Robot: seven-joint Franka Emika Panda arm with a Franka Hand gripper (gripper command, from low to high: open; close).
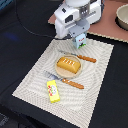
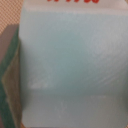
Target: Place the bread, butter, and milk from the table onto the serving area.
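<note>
One milk carton (image 1: 81, 42) sits directly between the fingers (image 1: 80, 37) at the far edge of the striped placemat (image 1: 30, 80), fills the wrist view (image 2: 70, 65), gripped, bread loaf (image 1: 68, 64) on plate (image 1: 59, 72), butter pack (image 1: 52, 91) on mat's near side, black surface (image 1: 20, 40).

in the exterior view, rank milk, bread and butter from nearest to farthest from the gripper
1. milk: right at the gripper, far edge of the serving area.
2. bread: on the plate, mid-mat.
3. butter: near edge, toward the exterior view's left.
</note>
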